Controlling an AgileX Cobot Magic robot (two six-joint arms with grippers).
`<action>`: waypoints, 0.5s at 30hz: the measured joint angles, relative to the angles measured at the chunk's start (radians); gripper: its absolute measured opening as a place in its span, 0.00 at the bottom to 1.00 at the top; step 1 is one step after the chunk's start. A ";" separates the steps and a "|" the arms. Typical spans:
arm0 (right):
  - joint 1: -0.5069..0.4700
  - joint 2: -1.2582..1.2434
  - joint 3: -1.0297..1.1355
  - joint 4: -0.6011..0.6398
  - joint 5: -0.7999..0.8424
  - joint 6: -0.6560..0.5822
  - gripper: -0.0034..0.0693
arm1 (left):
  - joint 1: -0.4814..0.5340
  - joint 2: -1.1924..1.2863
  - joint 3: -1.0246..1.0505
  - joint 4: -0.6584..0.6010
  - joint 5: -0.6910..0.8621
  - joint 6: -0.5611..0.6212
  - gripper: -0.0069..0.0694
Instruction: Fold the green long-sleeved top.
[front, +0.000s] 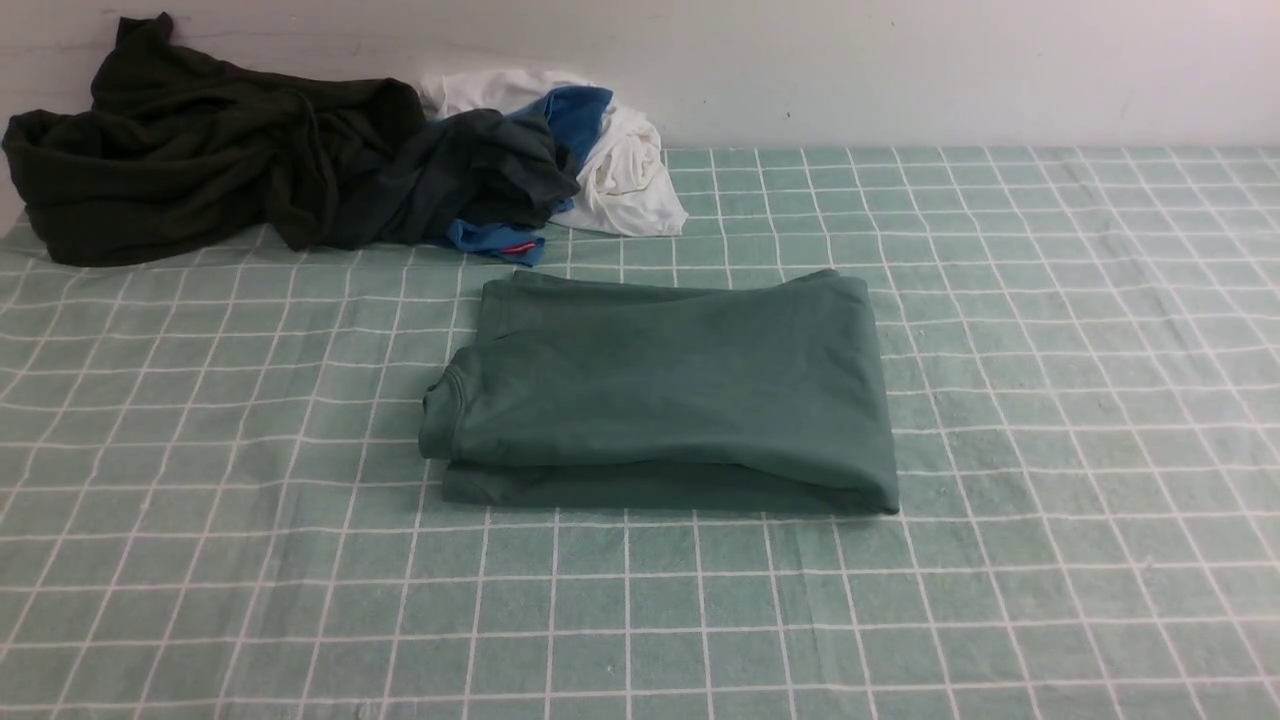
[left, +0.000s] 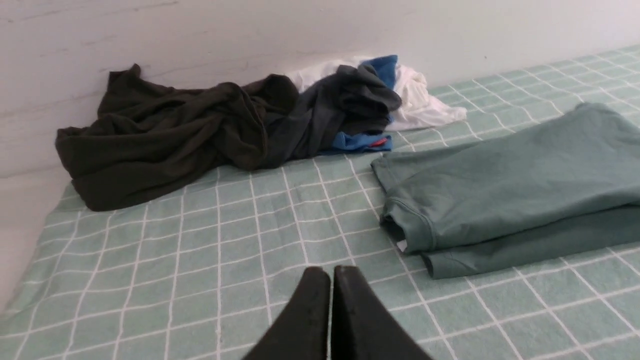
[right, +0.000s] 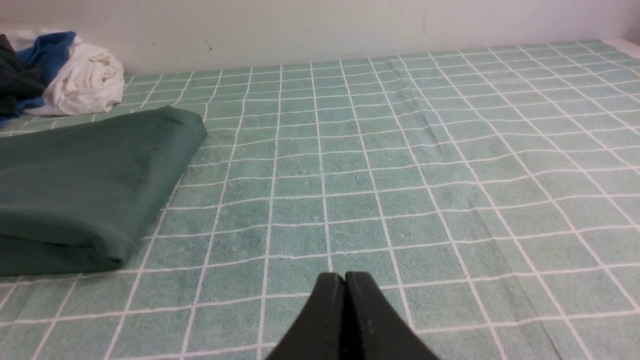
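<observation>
**Folded green top at rest, both pincers closed and empty**

Where the pale-green checked cloth (front: 1050, 420) meets the wall at the far left, we see a very dark olive-black garment (front: 170, 150) heaped in loose folds. Just to its right, and touching it, lies a dark grey-blue garment (front: 480, 170), crumpled over a bright blue piece (front: 580, 115) and a white garment (front: 630, 170) bunched against the wall.

Nearer to us, at the middle of the cloth and apart from that pile, we find the green long-sleeved top (front: 670, 390). It lies flat as a compact, roughly rectangular packet of several layers, with its round neckline at the left edge and a smooth fold along the right edge. A lower layer shows beneath the front edge. No sleeve hangs free.

Neither arm appears in the front view. From the left wrist camera we see the left gripper (left: 331, 272) with its two black fingers pressed together and holding nothing; it hangs above bare cloth, near the top's neckline side without touching it. From the right wrist camera we see the right gripper (right: 345, 277), likewise closed tight and empty, over bare cloth off the top's folded right edge.
</observation>
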 joint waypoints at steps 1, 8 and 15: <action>0.000 0.000 0.000 0.000 0.000 0.000 0.03 | 0.008 -0.001 0.006 -0.012 -0.017 0.005 0.09; 0.000 0.000 0.000 0.000 0.001 0.000 0.03 | 0.249 -0.003 0.219 -0.171 -0.179 0.184 0.09; 0.000 0.000 0.000 0.000 0.001 0.000 0.03 | 0.263 -0.003 0.304 -0.121 -0.176 0.095 0.09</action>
